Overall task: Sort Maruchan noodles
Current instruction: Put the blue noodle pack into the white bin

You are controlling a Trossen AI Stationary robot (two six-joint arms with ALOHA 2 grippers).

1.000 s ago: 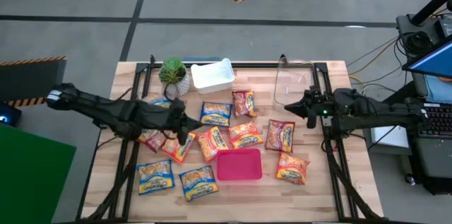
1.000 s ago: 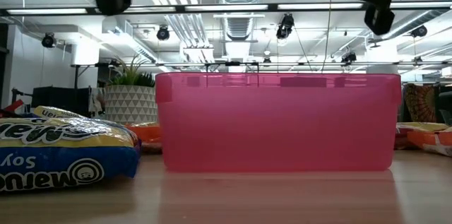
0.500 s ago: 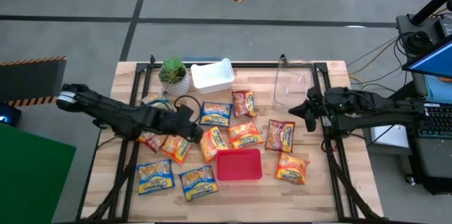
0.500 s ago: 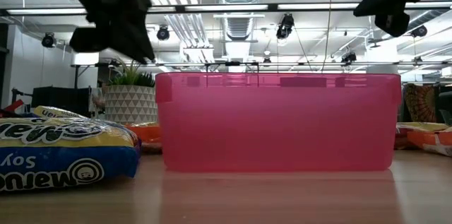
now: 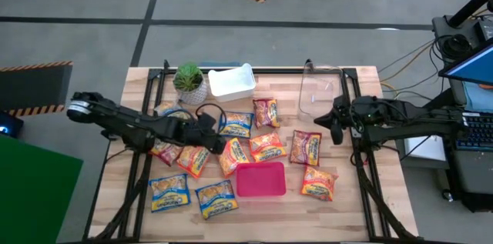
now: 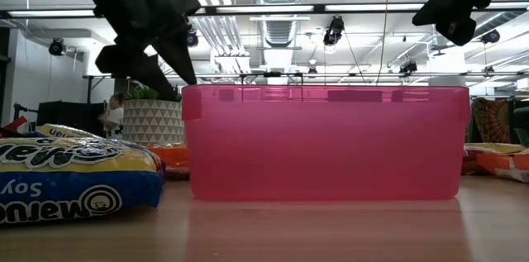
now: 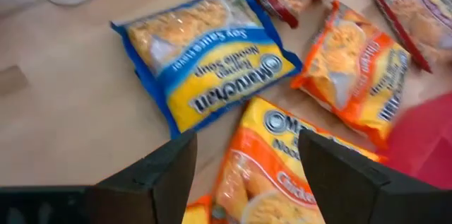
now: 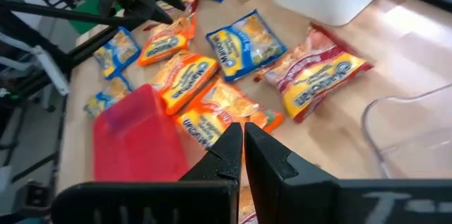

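The Maruchan noodles lie flat in a loose cluster on the wooden table: blue-and-yellow packets [image 5: 236,123] [image 5: 169,192], orange ones [image 5: 267,145] [image 5: 318,182] and dark red ones [image 5: 266,111] [image 5: 306,146]. My left gripper [image 5: 222,142] is open and tilted downward over an orange packet [image 7: 275,181], whose end shows between its fingers; a blue-and-yellow packet [image 7: 208,61] lies just beyond. In the low view this gripper [image 6: 169,76] hangs above the table. My right gripper [image 5: 333,121] is shut with nothing in it and hovers at the table's right side [image 8: 244,131].
A pink bin [image 5: 260,180] stands near the front middle, a white bin [image 5: 232,81] at the back and a clear bin [image 5: 320,90] at the back right. A potted plant [image 5: 189,81] stands beside the white bin. Black frame rails run along the table's left and right sides.
My left gripper has come down and moved toward the table's right, over the orange packet. It has tipped further downward and opened from shut. My right gripper has stayed in place, tipping a little. No packet has moved.
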